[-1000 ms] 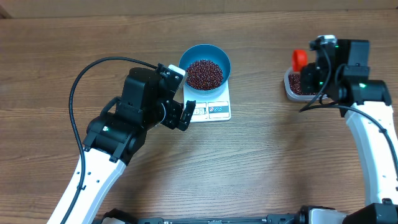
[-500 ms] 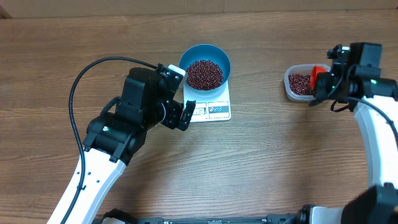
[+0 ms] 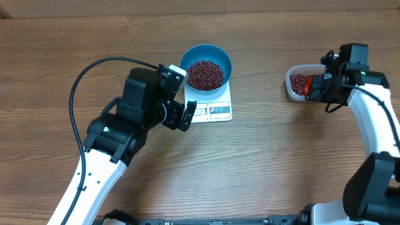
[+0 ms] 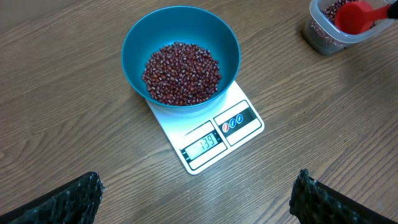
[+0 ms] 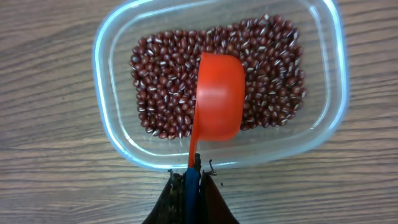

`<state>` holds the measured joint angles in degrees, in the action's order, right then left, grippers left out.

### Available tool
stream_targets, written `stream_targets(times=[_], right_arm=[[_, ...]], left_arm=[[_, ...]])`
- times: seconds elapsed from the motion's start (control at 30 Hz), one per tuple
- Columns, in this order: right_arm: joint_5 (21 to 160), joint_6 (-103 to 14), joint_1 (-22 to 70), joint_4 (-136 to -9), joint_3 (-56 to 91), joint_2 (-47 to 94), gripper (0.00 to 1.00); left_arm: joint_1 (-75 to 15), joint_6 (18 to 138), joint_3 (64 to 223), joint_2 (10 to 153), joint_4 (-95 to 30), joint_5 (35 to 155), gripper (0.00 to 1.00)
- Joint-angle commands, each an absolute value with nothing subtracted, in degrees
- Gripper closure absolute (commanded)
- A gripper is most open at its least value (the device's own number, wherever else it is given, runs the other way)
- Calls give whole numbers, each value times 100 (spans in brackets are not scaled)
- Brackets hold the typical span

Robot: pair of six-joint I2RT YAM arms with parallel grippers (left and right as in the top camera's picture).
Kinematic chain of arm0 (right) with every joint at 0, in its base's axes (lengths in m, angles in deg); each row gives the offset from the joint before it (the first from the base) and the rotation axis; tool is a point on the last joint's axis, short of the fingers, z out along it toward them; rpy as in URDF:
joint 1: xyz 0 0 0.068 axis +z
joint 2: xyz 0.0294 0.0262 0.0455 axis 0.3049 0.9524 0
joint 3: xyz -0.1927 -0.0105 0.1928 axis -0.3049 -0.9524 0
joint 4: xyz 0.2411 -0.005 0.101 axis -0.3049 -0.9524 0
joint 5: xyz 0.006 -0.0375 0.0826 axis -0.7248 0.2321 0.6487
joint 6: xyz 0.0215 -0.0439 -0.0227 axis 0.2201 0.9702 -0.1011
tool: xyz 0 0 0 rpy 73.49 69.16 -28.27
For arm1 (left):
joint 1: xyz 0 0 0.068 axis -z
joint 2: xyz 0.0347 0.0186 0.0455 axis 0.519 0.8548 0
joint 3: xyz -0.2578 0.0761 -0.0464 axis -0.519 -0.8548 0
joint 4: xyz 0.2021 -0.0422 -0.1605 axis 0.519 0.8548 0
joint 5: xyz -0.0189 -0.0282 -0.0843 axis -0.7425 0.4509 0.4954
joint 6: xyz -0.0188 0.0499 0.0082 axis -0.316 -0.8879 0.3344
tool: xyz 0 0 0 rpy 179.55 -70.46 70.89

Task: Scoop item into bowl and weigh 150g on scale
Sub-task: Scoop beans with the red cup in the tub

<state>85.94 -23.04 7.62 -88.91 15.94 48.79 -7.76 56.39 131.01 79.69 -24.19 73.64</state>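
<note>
Blue bowl [image 4: 180, 25], maroon beans [image 4: 181, 73], red scoop [image 5: 217, 93]

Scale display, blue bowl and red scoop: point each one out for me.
scale display [image 4: 204, 144], left wrist view, on the lit digits.
blue bowl [image 4: 180, 23], left wrist view, on its bare far inner wall.
red scoop [image 5: 217, 93], right wrist view, middle of its cup.

Table [image 3: 269, 156] between scale [image 3: 219, 111] and tub [image 3: 289, 84] is a wide free lane. Left gripper [image 3: 187, 115] sits just beside the scale's left edge, blocking that side. Bowl [image 3: 184, 62] covers the scale's far half. Scoop [image 5: 217, 96] on the right gripper [image 5: 189, 193] fills the tub's middle.
</note>
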Motion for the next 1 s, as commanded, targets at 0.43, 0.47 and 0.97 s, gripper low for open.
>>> stream_targets(times=[0.43,0.47,0.97], right_arm=[[10246,-2502,657,-8555,1635,5266,96],[10283,-2505,631,-8570,1633,5266,96],[11767,-2651,-453,-8684,1633,5290,96]], left_arm=[[-800,5532,13099,8020,-2421,7443,0],[-800,5532,13099,8020,-2421,7443,0],[-800,5532,13099,8020,-2421,7443,0]])
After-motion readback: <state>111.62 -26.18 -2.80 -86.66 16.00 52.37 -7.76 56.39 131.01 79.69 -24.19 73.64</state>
